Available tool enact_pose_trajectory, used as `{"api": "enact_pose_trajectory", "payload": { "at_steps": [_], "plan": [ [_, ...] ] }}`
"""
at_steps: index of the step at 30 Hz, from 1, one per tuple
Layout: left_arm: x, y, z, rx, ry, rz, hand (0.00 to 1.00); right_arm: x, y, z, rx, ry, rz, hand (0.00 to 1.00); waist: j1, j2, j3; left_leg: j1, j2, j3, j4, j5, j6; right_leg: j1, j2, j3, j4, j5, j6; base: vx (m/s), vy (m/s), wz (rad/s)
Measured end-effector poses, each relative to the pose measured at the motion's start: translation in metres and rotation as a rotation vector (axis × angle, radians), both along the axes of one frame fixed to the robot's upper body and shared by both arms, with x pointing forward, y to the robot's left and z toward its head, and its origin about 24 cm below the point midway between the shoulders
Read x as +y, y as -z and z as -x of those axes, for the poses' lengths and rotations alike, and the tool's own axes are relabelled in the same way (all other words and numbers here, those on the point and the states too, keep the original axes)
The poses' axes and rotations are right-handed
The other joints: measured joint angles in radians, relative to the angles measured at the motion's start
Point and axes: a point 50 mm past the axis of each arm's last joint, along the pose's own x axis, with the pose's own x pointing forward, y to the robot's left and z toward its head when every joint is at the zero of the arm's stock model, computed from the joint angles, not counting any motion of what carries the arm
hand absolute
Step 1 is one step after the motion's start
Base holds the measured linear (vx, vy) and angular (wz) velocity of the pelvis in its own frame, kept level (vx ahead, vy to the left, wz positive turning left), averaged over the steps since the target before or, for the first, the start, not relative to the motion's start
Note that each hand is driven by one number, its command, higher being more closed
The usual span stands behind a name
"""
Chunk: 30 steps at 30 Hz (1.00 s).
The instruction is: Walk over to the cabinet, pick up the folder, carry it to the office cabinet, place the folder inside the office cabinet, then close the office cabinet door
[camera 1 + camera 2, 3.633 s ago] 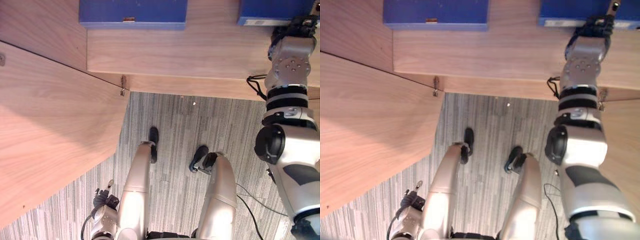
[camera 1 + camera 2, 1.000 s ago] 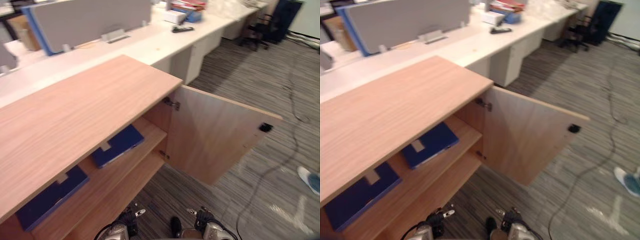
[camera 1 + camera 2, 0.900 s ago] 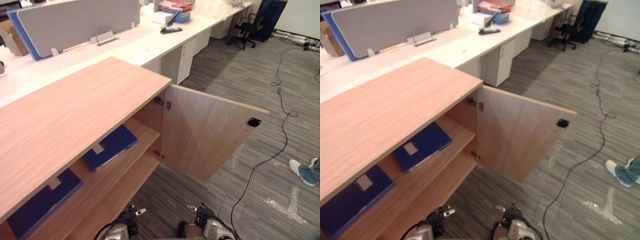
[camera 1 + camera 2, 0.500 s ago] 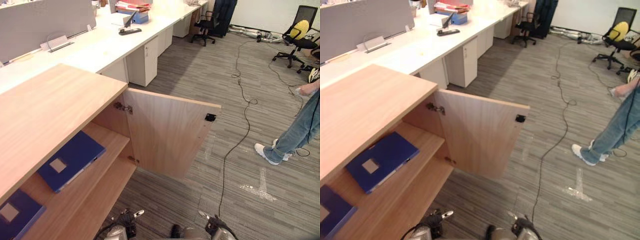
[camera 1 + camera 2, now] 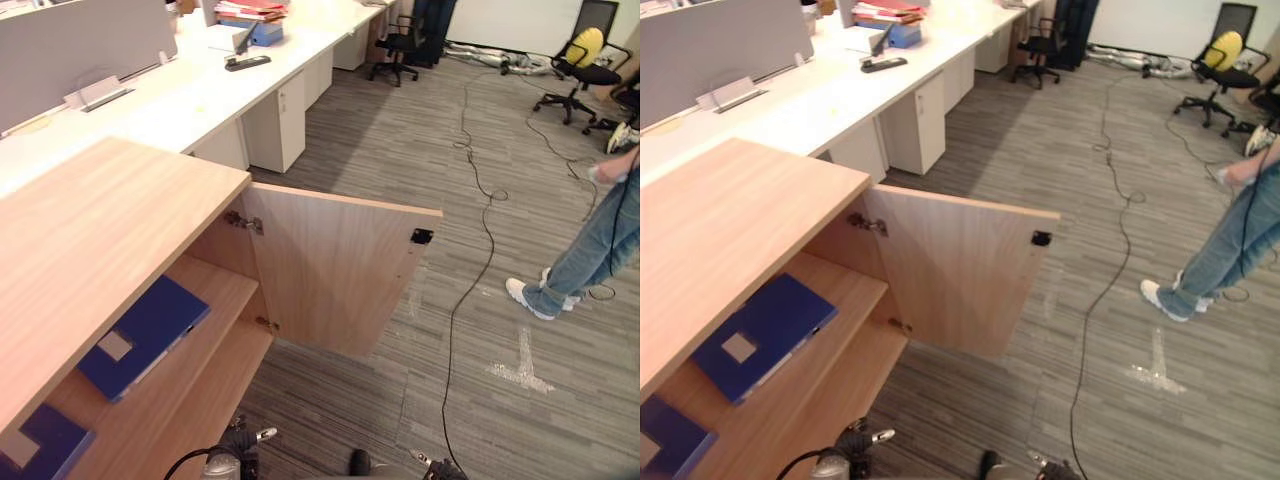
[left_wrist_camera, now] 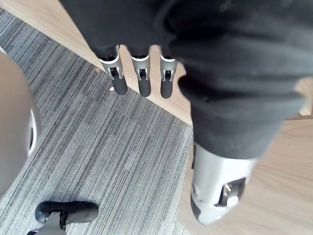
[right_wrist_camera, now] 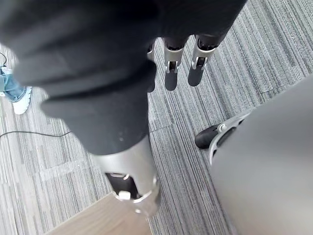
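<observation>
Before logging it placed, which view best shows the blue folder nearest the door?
Right eye view: the folder lies flat on the shelf, whole cover exposed. Left eye view shows it closer under the cabinet top. Wrist views face carpet.

Office furniture and a bystander.
A white desk (image 5: pixel 190 100) carries a grey partition screen (image 5: pixel 70 45) along its back edge, a black object (image 5: pixel 247 63) near its front edge and stacked books (image 5: pixel 250 12) at its far end. On the grey floor (image 5: pixel 400 150): a black chair (image 5: pixel 400 45), a chair bearing something yellow (image 5: pixel 583 55), tape marks (image 5: pixel 522 368), a person in jeans (image 5: pixel 585 255).
</observation>
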Motion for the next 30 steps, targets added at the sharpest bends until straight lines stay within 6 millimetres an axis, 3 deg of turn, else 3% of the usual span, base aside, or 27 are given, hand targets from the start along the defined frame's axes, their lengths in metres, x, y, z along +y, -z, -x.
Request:
{"api": "enact_pose_trajectory", "payload": {
  "at_steps": [2,6,10,12,16,17,21,26,30],
  "plan": [
    [-0.006,0.001,0.001,0.004,0.036,-0.004,0.0,-0.006,-0.004,-0.007,-0.021,-0.015,0.038,0.0,-0.001,0.023,-0.011,0.036,-0.01,0.005,-0.122,-0.011,-0.007,-0.033,0.016,0.0,0.009,0.004,0.006,-0.01,0.081,-0.01],
    [0.005,0.001,0.006,0.014,0.04,-0.043,0.0,-0.021,-0.021,-0.037,-0.16,0.032,0.121,0.0,-0.001,0.022,-0.01,0.035,-0.042,0.008,-0.219,-0.004,-0.02,-0.079,0.001,0.01,-0.007,0.032,0.021,-0.03,0.082,-0.05],
    [0.028,-0.002,0.013,-0.002,-0.013,-0.093,0.0,-0.065,-0.066,-0.082,-0.381,0.144,0.314,0.0,0.0,0.019,-0.014,0.012,-0.072,0.004,-0.236,0.009,-0.025,-0.098,-0.019,0.021,-0.041,0.061,0.028,-0.02,0.056,-0.04],
    [0.038,-0.004,0.019,-0.006,-0.038,-0.124,0.0,-0.1,-0.1,-0.104,-0.492,0.207,0.445,0.0,0.001,0.02,-0.017,0.004,-0.092,-0.003,-0.239,0.031,-0.019,-0.097,-0.038,0.02,-0.055,0.069,0.034,-0.02,0.03,0.06],
    [0.044,-0.004,0.029,0.006,-0.052,-0.141,0.0,-0.135,-0.143,-0.129,-0.604,0.239,0.573,0.0,0.002,0.019,-0.018,0.003,-0.106,-0.025,-0.242,0.06,-0.02,-0.085,-0.056,0.009,-0.061,0.071,0.035,-0.01,0.002,0.11],
    [0.043,-0.003,0.033,0.011,-0.05,-0.139,0.0,-0.147,-0.163,-0.142,-0.655,0.233,0.618,0.0,0.002,0.019,-0.018,0.001,-0.112,-0.048,-0.243,0.075,-0.019,-0.08,-0.064,0.0,-0.062,0.071,0.035,-0.02,-0.011,0.18],
    [0.041,-0.002,0.042,0.022,-0.033,-0.136,0.0,-0.155,-0.199,-0.179,-0.74,0.174,0.658,0.0,0.005,0.021,-0.017,-0.017,-0.113,-0.063,-0.245,0.083,-0.022,-0.087,-0.071,-0.02,-0.063,0.075,0.03,-0.04,-0.004,0.19],
    [0.036,-0.001,0.046,0.022,-0.014,-0.127,0.0,-0.144,-0.242,-0.23,-0.84,0.075,0.649,0.0,0.022,0.033,0.01,-0.05,-0.116,-0.104,-0.26,0.081,-0.022,-0.109,-0.081,-0.049,-0.065,0.099,0.021,-0.1,0.015,0.2],
    [0.033,0.0,0.047,0.021,-0.019,-0.117,0.0,-0.133,-0.268,-0.254,-0.9,0.021,0.637,0.0,0.036,0.048,0.029,-0.083,-0.118,-0.116,-0.269,0.059,-0.022,-0.138,-0.083,-0.056,-0.077,0.122,0.013,-0.16,0.048,0.08]
  ]
}}
